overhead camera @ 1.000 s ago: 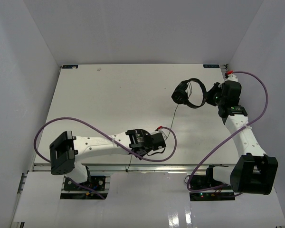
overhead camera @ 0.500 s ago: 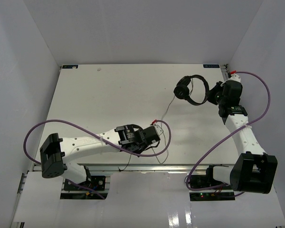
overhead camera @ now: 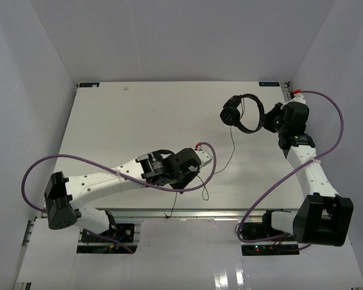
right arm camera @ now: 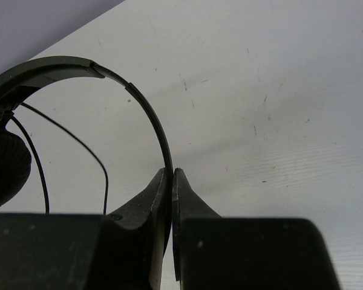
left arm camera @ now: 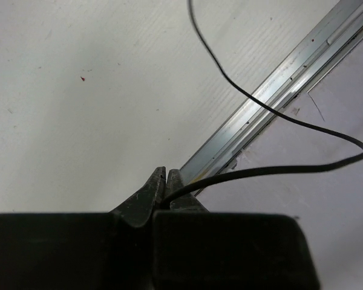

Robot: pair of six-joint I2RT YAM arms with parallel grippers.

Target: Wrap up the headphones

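The black headphones (overhead camera: 242,113) hang above the table's far right. My right gripper (overhead camera: 267,121) is shut on the thin headband (right arm camera: 151,115), which runs up out of its jaws (right arm camera: 171,172). One earcup (right arm camera: 3,166) shows at the left edge of the right wrist view. The thin black cable (overhead camera: 231,151) hangs from the headphones and runs down toward the near edge. My left gripper (overhead camera: 183,180) is shut on the cable (left arm camera: 260,104), which leaves its closed jaws (left arm camera: 165,172) to the right, loops back and runs up out of view.
The table's metal front rail (left arm camera: 278,84) runs diagonally just past my left fingertips, with the floor beyond it. Thick purple robot cables (overhead camera: 109,160) loop over both arms. White walls enclose the table on three sides.
My left arm has swung away from the near edge with the cable pinched, and the cable now hangs slack in a curve. The headphones have turned slightly in my right gripper.
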